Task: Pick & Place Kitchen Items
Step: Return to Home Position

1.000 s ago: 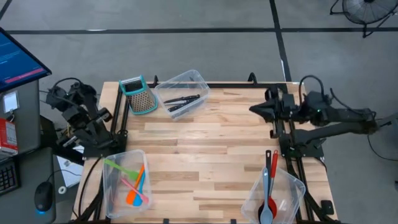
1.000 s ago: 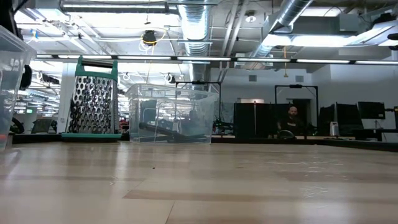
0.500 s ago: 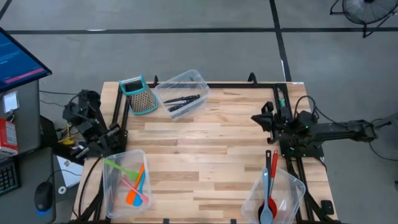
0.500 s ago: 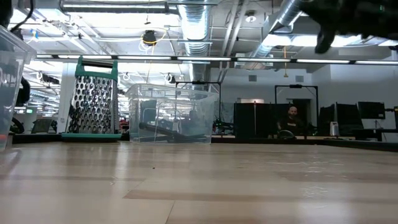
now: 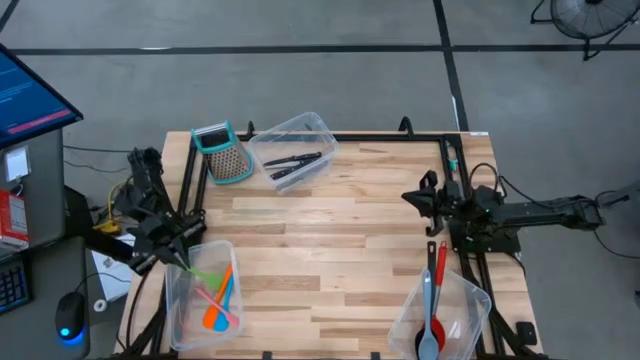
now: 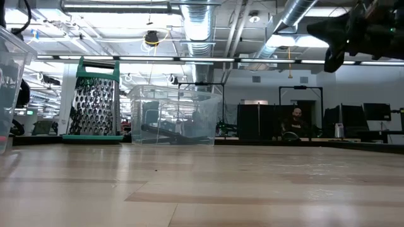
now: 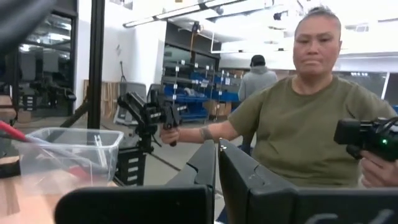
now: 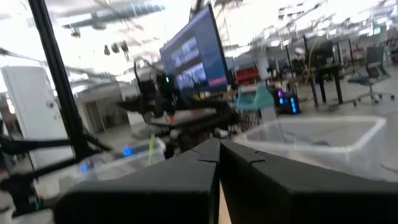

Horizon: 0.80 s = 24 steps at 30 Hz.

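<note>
The kitchen items lie in three clear tubs. Green, pink, orange and blue spatulas [image 5: 212, 292] fill the near-left tub [image 5: 178, 305]. A red and a grey spoon [image 5: 433, 300] stick out over the far rim of the near-right tub [image 5: 472, 305]. Black-handled knives [image 5: 292, 162] lie in the far tub [image 5: 318, 130]. My left gripper [image 5: 186, 240] [image 7: 216, 167] is shut at the table's left edge, by the spatula tub's far corner. My right gripper [image 5: 410, 197] [image 8: 219, 154] is shut near the right edge, just beyond the spoon handles. Neither gripper holds anything.
A metal box grater with a teal top [image 5: 222, 152] stands at the far left, next to the knife tub. Bare wood [image 5: 330, 250] lies between the tubs. A person [image 7: 298, 124] stands beyond the table's near edge, and a monitor [image 5: 30, 95] is off its left side.
My left arm has swung from beyond the table's far-left corner toward the near edge, coming down by the spatula tub. My right gripper has moved a little toward the near edge while its arm folded lower, and it now shows at the low view's top right.
</note>
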Tool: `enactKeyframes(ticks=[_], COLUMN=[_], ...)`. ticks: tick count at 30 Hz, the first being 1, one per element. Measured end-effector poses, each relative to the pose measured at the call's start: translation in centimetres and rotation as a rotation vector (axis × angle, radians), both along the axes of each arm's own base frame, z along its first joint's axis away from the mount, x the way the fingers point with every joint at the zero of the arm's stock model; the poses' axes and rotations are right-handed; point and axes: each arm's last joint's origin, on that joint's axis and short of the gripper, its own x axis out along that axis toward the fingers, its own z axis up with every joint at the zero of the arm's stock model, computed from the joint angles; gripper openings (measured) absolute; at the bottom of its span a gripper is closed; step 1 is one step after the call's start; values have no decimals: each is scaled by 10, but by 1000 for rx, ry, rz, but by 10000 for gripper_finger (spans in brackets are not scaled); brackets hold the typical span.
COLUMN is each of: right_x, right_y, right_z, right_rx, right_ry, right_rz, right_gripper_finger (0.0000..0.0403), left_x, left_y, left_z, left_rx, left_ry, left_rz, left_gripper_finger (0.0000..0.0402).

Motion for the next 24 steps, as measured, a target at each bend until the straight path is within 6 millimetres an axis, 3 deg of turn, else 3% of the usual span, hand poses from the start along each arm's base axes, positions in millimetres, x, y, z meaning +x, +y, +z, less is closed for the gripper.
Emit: enactKeyframes(ticks=[11,20,24], right_x=[2,2,2], right_y=[0,0,0], right_z=[-9,-12,-12], right_rx=[22,25,24], right_ry=[92,122,121], right_rz=[-2,-4,-1], right_gripper_finger=[0,1,7], left_x=[11,12,17], left_y=[-19,-20,-15], left_z=[-56,-57,-57], left_rx=[-36,-19,20], left_ry=[-28,-23,-46], left_rz=[15,28,159], left_gripper_finger=[1,0,0])
